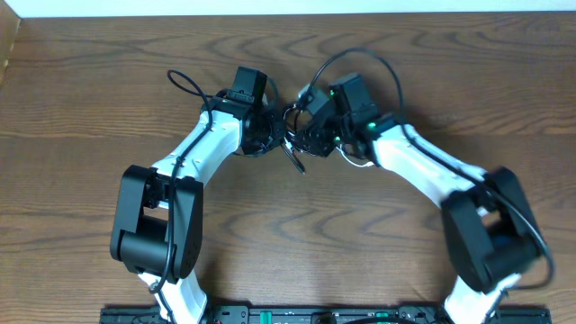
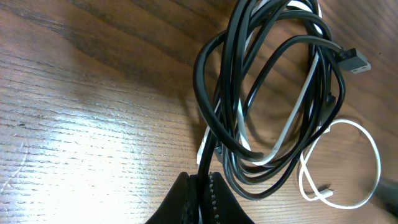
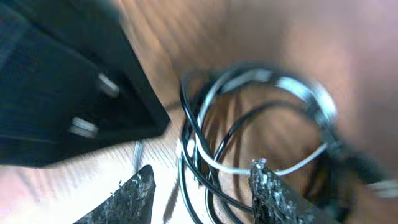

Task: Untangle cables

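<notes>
Tangle of glossy black cable [image 2: 196, 81] and thin white cable [image 2: 293, 124] sat in round loops at upper centre overhead, on the wood-grain table [image 2: 93, 93]. Left gripper [image 2: 202, 196] pinched the black cable tight. Right gripper [image 3: 202, 193], rough-padded, stood partly spread around the loops, holding nothing.

Glare whitens the surface [image 2: 93, 124] in the left wrist view, the cables [image 2: 239, 31] cast soft shadows there, and the right wrist view is blurred.
</notes>
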You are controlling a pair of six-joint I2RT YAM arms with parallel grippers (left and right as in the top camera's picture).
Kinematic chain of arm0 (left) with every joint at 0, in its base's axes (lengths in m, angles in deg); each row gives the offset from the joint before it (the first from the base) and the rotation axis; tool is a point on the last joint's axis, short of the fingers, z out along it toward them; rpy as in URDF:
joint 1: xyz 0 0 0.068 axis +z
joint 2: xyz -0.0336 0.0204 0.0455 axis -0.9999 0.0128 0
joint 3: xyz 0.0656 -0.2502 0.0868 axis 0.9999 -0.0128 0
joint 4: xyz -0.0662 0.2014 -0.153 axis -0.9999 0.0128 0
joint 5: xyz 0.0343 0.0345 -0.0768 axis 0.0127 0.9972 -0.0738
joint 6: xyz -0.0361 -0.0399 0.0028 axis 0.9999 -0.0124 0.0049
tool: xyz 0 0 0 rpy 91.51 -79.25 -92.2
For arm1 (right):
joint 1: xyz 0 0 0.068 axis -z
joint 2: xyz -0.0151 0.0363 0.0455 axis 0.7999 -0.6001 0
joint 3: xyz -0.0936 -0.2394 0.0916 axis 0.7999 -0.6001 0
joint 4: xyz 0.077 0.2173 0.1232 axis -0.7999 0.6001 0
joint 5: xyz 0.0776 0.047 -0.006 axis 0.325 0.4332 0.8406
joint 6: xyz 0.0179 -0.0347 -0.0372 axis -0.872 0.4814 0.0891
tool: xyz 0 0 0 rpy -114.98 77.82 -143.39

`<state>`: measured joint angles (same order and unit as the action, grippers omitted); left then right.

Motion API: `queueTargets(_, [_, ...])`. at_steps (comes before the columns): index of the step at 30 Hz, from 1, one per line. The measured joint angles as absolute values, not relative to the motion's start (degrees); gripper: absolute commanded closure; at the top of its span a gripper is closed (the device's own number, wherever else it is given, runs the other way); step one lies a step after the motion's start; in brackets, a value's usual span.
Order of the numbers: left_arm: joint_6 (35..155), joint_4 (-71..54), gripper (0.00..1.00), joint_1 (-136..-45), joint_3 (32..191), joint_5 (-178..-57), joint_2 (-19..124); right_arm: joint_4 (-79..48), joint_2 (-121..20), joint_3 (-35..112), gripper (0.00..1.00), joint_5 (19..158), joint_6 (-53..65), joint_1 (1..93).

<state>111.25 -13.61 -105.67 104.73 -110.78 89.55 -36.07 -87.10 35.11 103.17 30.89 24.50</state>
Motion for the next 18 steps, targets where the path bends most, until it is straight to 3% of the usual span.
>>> queueTargets(6, [111.25,-13.63,0.92,-105.67,104.73,-110.78,89.55,-36.21,-84.28,35.85,0.60,100.67,26.49,25.20])
queueTargets(18, [111.25,-13.61,0.92,-105.67,104.73,-110.78,89.55,-35.68,-91.16,35.83,0.53,94.82,-5.79,26.60])
